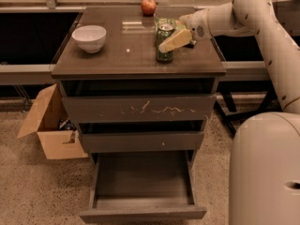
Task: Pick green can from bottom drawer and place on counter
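Observation:
The green can (164,55) stands upright on the counter (126,55), right of centre, its silver top showing. My gripper (163,42) reaches in from the right, and its jaws sit around the can's upper half. One pale finger (176,38) lies across the can's front; the other is hidden behind it. The bottom drawer (143,213) is pulled out, and nothing shows inside it.
A white bowl (89,38) sits at the counter's left and a red apple (148,6) at its back edge. A green-and-white snack bag (161,20) lies just behind the can. An open cardboard box (49,125) stands on the floor to the left. The robot's white body (265,172) fills the lower right.

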You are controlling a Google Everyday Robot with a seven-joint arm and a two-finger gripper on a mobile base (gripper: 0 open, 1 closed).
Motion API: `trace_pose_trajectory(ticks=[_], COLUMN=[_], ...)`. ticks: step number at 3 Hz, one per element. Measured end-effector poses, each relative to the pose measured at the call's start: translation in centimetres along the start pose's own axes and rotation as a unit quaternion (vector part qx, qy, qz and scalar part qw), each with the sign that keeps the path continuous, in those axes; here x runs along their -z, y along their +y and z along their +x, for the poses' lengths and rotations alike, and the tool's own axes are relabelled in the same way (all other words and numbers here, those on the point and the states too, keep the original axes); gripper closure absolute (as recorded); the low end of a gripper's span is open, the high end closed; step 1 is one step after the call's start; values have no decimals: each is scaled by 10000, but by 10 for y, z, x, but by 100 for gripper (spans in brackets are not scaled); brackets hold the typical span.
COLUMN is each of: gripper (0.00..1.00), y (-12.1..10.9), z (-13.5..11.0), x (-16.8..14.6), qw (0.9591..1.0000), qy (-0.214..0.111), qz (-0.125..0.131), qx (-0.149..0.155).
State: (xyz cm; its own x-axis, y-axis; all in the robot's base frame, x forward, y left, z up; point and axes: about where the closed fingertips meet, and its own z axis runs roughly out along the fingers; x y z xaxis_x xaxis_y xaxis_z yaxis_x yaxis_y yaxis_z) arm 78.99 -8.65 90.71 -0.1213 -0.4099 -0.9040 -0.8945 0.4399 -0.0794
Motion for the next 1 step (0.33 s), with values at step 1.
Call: trace_pose_trajectory(ticks=[1], gripper=[0], y=[-9], z=[-14], x=[27], qw=[9991], qy=[-117], qz=[355], qx=[197])
